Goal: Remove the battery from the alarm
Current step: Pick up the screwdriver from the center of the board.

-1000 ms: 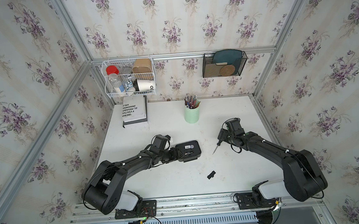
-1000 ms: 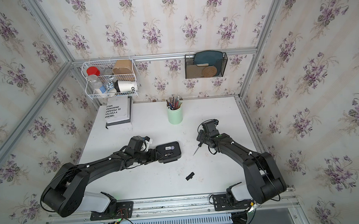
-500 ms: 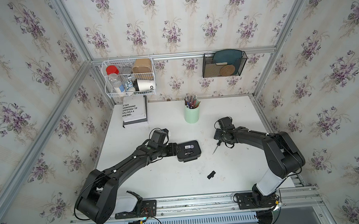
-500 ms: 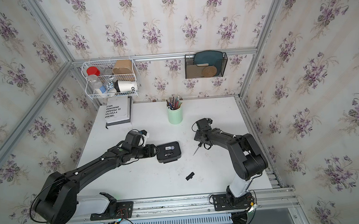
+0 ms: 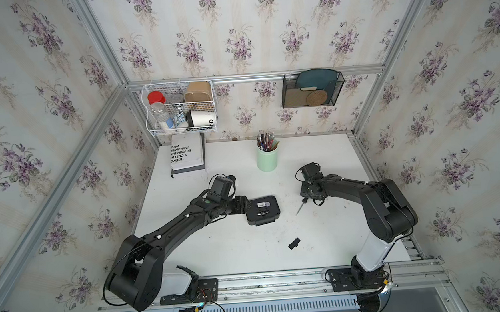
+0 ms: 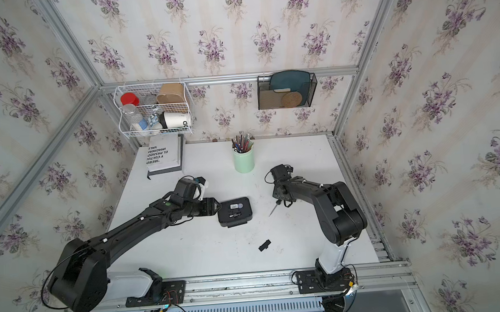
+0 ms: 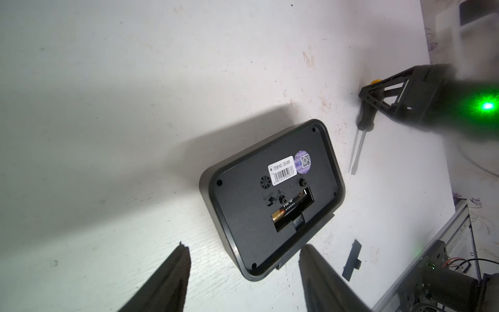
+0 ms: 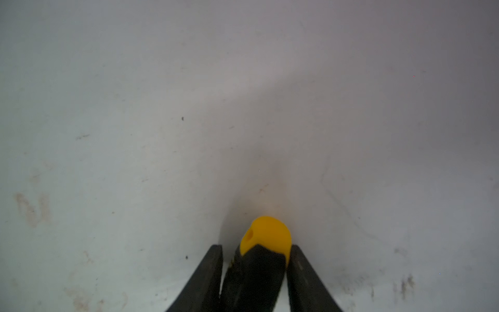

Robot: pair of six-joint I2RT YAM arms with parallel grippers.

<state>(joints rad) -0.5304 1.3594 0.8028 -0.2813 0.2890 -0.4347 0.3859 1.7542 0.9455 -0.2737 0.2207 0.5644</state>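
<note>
Alarm: the alarm (image 5: 262, 210) lies face down on the tabletop (image 5: 219, 253) between the two arms, its back and white sticker facing up.
Battery: the battery (image 7: 292, 207) is seated in the open compartment in the alarm's back, gold end visible. It is not lifted.
Cover piece: a small flat black cover piece (image 5: 294, 243) lies on the tabletop, apart from the alarm.
Screwdriver: the screwdriver (image 7: 365, 118) lies flat near the alarm, blade pointing past it without touching it.
Right claw: the right claw (image 8: 255, 247) is narrow and sits astride the screwdriver handle, just behind the yellow cap. One finger touches the handle and a sliver of gap shows at the other, so a firm clamp cannot be confirmed.
Left claw: the left claw (image 7: 245, 246) is wide and holds nothing. Its tips are just beside one end of the alarm.
Done: the compartment is uncovered.
Remaining (judged): secure the screwdriver, lever the battery out, and lift it clear of the alarm.
</note>
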